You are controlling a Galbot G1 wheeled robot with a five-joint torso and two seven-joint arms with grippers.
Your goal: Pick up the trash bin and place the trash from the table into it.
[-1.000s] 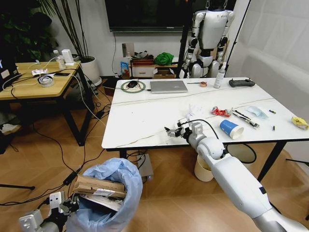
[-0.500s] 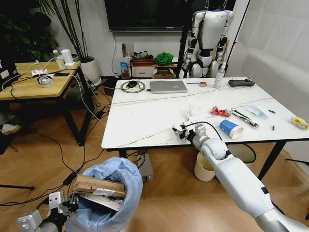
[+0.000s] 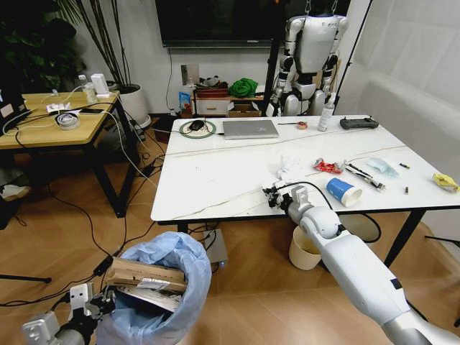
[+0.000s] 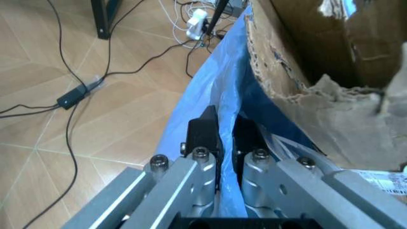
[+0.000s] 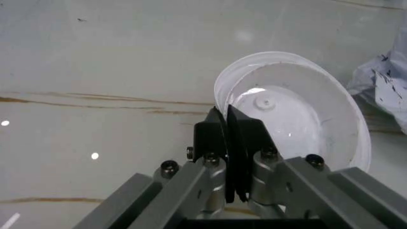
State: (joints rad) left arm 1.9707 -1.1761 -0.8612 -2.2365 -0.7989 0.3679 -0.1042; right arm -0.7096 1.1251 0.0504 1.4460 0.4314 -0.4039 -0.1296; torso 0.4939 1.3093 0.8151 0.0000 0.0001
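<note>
From my station I note the right gripper low over the near part of the table, its fingers pinched on the rim of a white plastic lid, seen close in the right wrist view. Just beyond it lie crumpled white tissues. Nothing stands between the gripper and the rest of the litter to its right: one red wrapper, one blue paper cup on its side, one light-blue mask and one yellow scrap at the far right edge. At the back of the table I count one silver laptop and one black controller.

The left gripper is well above the floor, its fingers clamped on the blue bag at the rim of the trash bin. One brown cardboard box already lies in the bin.

The tabletop is white with faint veins; the floor is wood, strewn with cables. A cream bucket sits under the table. One wooden-topped table stands to the left, and a humanoid robot stands beyond.
</note>
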